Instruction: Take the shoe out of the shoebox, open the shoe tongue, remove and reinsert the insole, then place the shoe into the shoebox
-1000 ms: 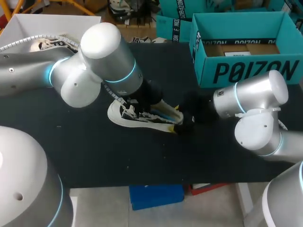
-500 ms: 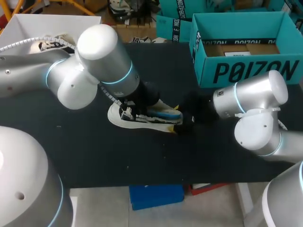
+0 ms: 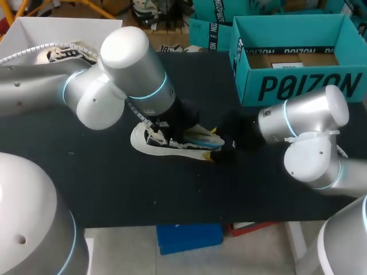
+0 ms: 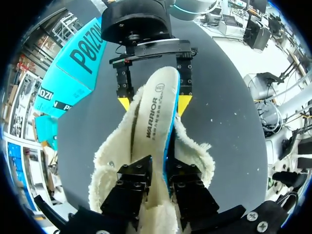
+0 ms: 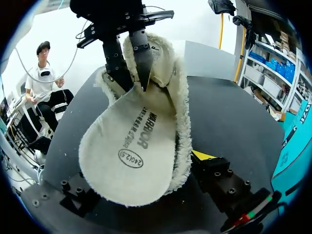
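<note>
A white fleece-lined shoe (image 3: 150,143) lies on its sole mid-table. Its pale insole (image 4: 157,109) sticks up out of the opening, blue-edged, and leans toward the far end of the shoe. My left gripper (image 3: 172,130) reaches down into the opening. Its black fingers (image 4: 134,183) stand a little apart around the insole's near end, tips hidden in the lining. My right gripper (image 3: 221,144) holds the shoe's other end, one yellow tip pressed to each side (image 4: 154,103). In the right wrist view the insole (image 5: 131,146) fills the space between my right gripper's fingers (image 5: 141,180).
The teal shoebox (image 3: 298,86) stands open at the back right, a cardboard sheet inside. A white box (image 3: 23,28) at the back left holds another shoe (image 3: 60,54). More teal boxes sit behind the table's far edge.
My left arm swung slightly left, then back right over the shoe. Its fingers have parted a little around the insole. The shoe and my right arm stayed put.
</note>
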Controlling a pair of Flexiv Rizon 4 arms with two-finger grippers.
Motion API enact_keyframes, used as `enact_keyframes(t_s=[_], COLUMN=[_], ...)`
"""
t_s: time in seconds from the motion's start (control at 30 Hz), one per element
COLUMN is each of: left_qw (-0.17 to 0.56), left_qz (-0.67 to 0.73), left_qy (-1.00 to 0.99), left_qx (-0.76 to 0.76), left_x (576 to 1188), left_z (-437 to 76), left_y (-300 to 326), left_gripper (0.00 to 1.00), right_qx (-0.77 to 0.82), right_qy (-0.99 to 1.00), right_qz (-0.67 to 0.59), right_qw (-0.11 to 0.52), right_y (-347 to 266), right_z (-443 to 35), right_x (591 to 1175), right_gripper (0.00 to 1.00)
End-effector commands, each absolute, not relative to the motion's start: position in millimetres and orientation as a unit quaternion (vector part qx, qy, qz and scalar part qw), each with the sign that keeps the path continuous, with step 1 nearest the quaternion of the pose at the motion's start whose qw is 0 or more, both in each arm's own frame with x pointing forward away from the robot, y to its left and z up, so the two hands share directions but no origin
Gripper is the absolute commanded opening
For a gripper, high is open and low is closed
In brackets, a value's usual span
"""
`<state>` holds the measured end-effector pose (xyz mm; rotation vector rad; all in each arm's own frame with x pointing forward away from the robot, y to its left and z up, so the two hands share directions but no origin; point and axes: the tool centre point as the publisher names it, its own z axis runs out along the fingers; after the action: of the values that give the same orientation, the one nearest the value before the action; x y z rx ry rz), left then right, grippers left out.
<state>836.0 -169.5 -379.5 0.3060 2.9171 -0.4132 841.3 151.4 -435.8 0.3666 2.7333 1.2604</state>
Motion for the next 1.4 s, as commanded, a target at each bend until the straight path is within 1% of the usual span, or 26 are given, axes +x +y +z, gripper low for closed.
enact_keyframes(t_s=[0.03,0.27,0.47,1.03,1.07,1.1,1.17,1.23,1.27,1.37,1.4], left_qw=[0.083,0.099,0.082,0.067,0.064,0.063,0.061,0.061,0.06,0.059,0.059], left_qz=[-0.152,-0.172,-0.178,-0.17,-0.169,-0.17,-0.17,-0.169,-0.169,-0.167,-0.167], left_qy=[0.978,0.96,0.951,0.951,0.951,0.952,0.952,0.952,0.953,0.953,0.954], left_qx=[0.121,0.196,0.238,0.252,0.25,0.248,0.247,0.246,0.246,0.244,0.243], left_x=[841.2,839.4,832.8,831.7,832.3,832.8,833.7,834.4,834.7,835.1,835.3], left_z=[-374.1,-355.0,-359.9,-381.1,-381.8,-382.2,-382.7,-383.5,-384.1,-385.4,-385.9], left_y=[-181.2,-207.7,-225.1,-249.4,-250.6,-251.3,-252.9,-254.2,-254.7,-255.3,-255.5], left_gripper=[1.0,1.0,1.0,1.0,0.97,0.91,0.73,0.64,0.55,0.38,0.36], right_qx=[0.122,0.122,0.122,0.122,0.122,0.122,0.122,0.122,0.122,0.122,0.122], right_qy=[0.9,0.9,0.9,0.9,0.9,0.9,0.9,0.9,0.9,0.9,0.9], right_qz=[0.414,0.414,0.414,0.414,0.414,0.414,0.414,0.414,0.414,0.414,0.414], right_qw=[0.056,0.056,0.056,0.056,0.056,0.056,0.056,0.056,0.056,0.056,0.056], right_y=[152.4,152.4,152.4,152.4,152.4,152.4,152.4,152.4,152.4,152.4,152.4], right_z=[-439.7,-439.7,-439.7,-439.7,-439.7,-439.7,-439.7,-439.7,-439.7,-439.7,-439.7], right_x=[841.8,841.8,841.8,841.8,841.8,841.8,841.8,841.8,841.8,841.8,841.8], right_gripper=[0.0,0.0,0.0,0.0,0.0,0.0,0.0,0.0,0.0,0.0,0.0])
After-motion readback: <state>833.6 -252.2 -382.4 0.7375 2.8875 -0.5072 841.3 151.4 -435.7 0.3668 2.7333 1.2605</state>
